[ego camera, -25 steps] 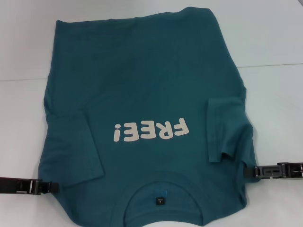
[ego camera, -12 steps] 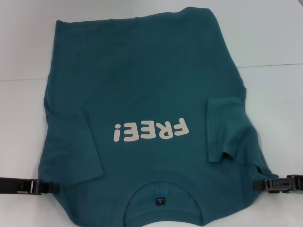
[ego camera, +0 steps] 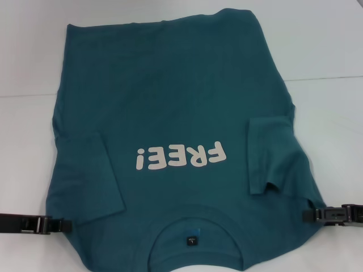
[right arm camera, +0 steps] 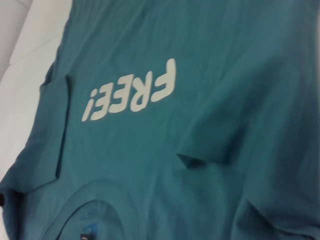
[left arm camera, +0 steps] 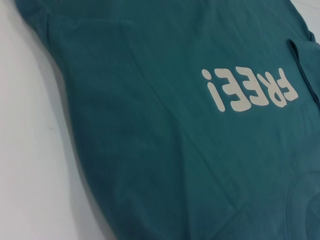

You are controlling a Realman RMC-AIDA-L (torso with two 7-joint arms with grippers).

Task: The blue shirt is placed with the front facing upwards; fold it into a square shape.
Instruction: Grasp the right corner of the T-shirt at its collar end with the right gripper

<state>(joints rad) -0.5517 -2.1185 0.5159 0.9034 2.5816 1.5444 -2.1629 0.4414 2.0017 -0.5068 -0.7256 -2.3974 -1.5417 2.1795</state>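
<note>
The blue shirt (ego camera: 176, 113) lies front up on the white table (ego camera: 329, 45). Its pale "FREE!" print (ego camera: 180, 156) reads upside down from the head view, and the collar with a small dark label (ego camera: 193, 240) is on the near side. Both short sleeves are folded in over the body. My right gripper (ego camera: 308, 215) is at the shirt's right shoulder edge, open by the cloth, which is drawn out to a point there. At the left shoulder edge sits my left gripper (ego camera: 63, 225), low on the table. Both wrist views show the shirt (left arm camera: 165, 130) (right arm camera: 200, 100) and no fingers.
White table surface surrounds the shirt, with bare room to the left (ego camera: 22, 147) and right (ego camera: 334, 136). A seam line in the tabletop (ego camera: 323, 78) runs across behind the right side. The shirt's hem lies at the far end (ego camera: 164, 22).
My right gripper moved outward to the right and nearer, and the shirt's right shoulder edge now lies further out. The left gripper has stayed put.
</note>
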